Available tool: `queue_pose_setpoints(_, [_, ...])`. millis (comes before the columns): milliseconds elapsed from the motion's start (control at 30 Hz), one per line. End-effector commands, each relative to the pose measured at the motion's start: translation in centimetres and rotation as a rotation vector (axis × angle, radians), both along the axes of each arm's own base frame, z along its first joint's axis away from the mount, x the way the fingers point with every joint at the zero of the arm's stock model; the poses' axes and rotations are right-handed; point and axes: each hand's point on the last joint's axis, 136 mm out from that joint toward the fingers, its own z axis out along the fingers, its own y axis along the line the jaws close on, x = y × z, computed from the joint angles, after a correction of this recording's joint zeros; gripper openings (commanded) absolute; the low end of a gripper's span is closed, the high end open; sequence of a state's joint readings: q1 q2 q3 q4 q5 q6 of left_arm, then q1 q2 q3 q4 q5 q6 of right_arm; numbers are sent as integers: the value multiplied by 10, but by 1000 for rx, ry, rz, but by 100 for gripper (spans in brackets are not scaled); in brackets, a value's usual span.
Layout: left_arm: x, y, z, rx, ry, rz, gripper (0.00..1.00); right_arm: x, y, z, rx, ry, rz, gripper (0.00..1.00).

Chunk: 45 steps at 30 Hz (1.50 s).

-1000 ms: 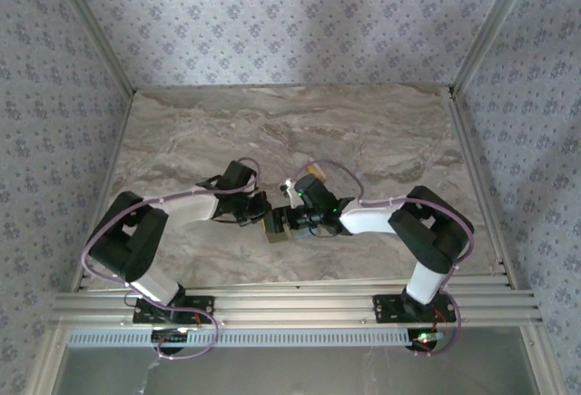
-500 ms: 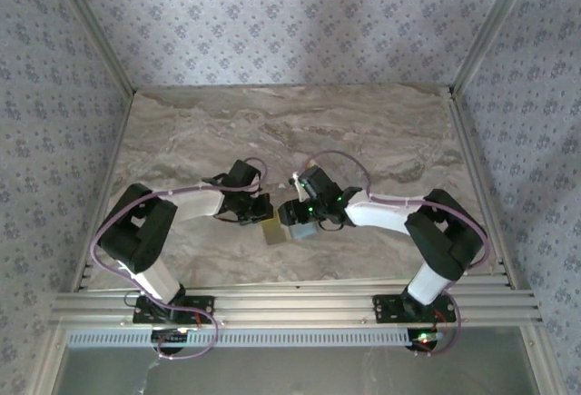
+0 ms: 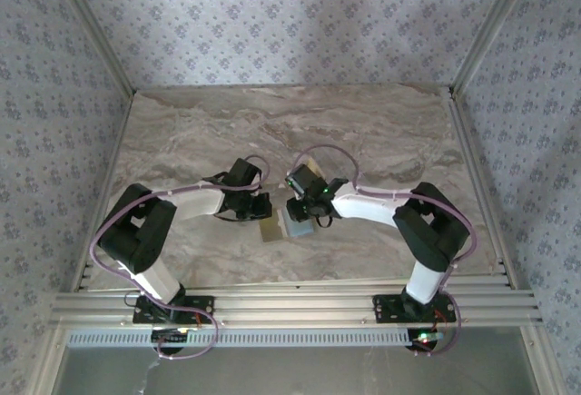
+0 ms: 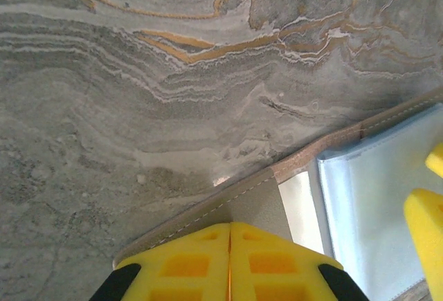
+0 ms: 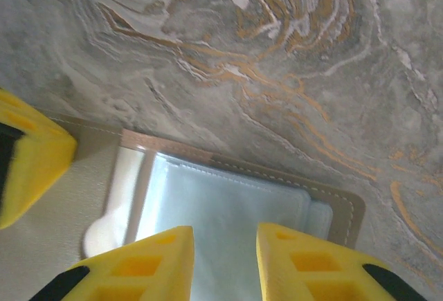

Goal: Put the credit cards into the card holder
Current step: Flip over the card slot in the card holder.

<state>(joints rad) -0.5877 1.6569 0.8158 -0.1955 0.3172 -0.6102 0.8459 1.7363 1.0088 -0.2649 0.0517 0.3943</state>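
The card holder [image 3: 272,231] lies open and flat on the marble table between the two arms. Its gray outer flap [image 4: 259,204] sits on the left and its pale blue-gray inside [image 5: 221,197] on the right. My left gripper [image 4: 229,226] is shut, with its tips over the gray flap near the fold. My right gripper [image 5: 225,235] hovers over the pale blue pocket with its fingers apart and nothing between them. Seen from above, the left gripper [image 3: 260,211] and the right gripper [image 3: 300,216] face each other across the holder. The credit cards are partly hidden behind the right gripper.
The marble table [image 3: 300,132] stretches away behind the arms to patterned walls. An aluminium rail [image 3: 290,304] runs along the near edge, where both arm bases stand. A finger of the other gripper shows at the frame edge in each wrist view.
My right gripper has moved right and farther out over the holder's blue inside, and its fingers have drawn closer together. The left gripper has stayed shut at the flap.
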Motion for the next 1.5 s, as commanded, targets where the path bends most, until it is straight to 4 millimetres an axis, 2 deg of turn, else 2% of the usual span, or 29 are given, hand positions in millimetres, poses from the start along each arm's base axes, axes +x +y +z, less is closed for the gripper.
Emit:
queue_pose_setpoints(0, [-7, 30, -27, 147, 33, 30, 8, 4, -13, -8, -121, -21, -18, 34])
queue_pose_setpoints(500, [-9, 28, -30, 130, 46, 27, 8, -4, -16, -34, -246, -29, -17, 36])
queue_pose_setpoints(633, [-9, 27, -30, 129, 47, 27, 8, -10, -18, -41, -253, -20, -22, 30])
queue_pose_setpoints(767, [-9, 27, -30, 130, 47, 28, 8, -13, -16, -41, -241, -15, -19, 19])
queue_pose_setpoints(1000, [-11, 29, -34, 136, 57, 30, 8, -11, -7, -25, -179, -21, -14, 0])
queue_pose_setpoints(1333, [-13, 31, -43, 153, 78, 50, 8, 7, 9, 11, -67, -75, -37, 0])
queue_pose_setpoints(1467, [-13, 32, -45, 157, 82, 59, 8, 6, 19, 19, -23, -72, -24, 0])
